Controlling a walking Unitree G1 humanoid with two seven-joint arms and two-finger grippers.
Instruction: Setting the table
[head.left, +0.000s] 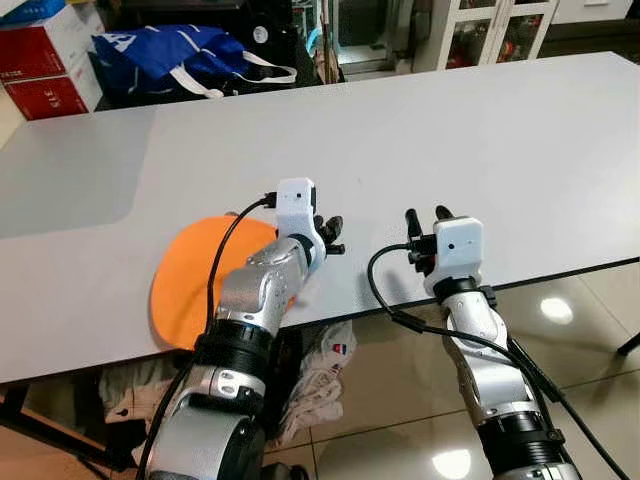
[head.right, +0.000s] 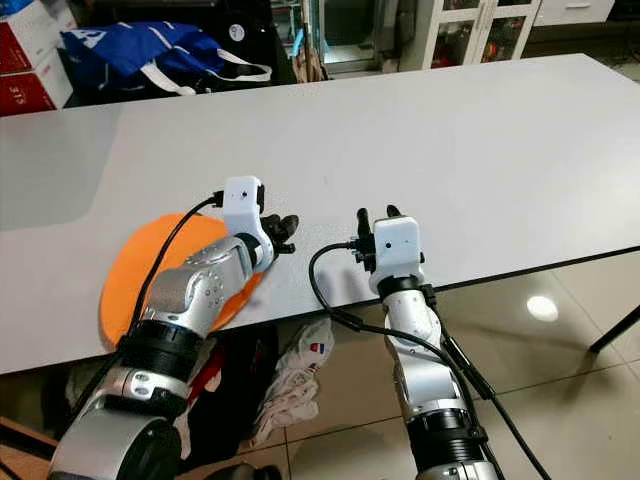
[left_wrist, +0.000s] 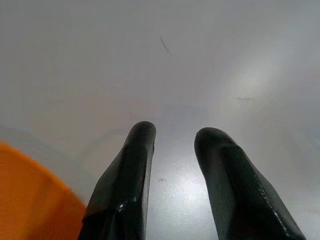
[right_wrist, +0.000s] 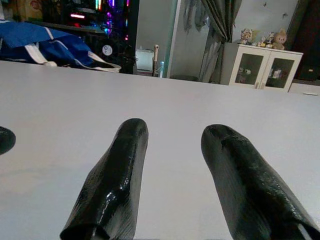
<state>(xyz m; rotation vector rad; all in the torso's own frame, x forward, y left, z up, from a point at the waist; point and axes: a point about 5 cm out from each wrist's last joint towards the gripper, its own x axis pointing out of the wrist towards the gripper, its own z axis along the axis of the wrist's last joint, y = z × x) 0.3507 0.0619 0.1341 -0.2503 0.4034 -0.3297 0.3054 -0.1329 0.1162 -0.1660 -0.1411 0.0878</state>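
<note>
The left gripper (head.left: 333, 236) hovers low over the white table (head.left: 480, 150), its fingers parted with nothing between them. The orange plate (head.left: 185, 285) lies just behind and to the left of it, under the forearm, near the table's front edge. To its right, the right gripper (head.left: 427, 219) sits at the table edge, fingers likewise apart and empty. A blue bag (head.left: 165, 55) rests beyond the far edge.

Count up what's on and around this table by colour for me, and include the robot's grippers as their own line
Orange: 1, the placemat on the table
Blue: 1, the bag beyond the table's far edge
Red: 2, the boxes beside the bag
Black-fingered grippers: 2, the left gripper and the right gripper, both open and empty
Total: 6
</note>
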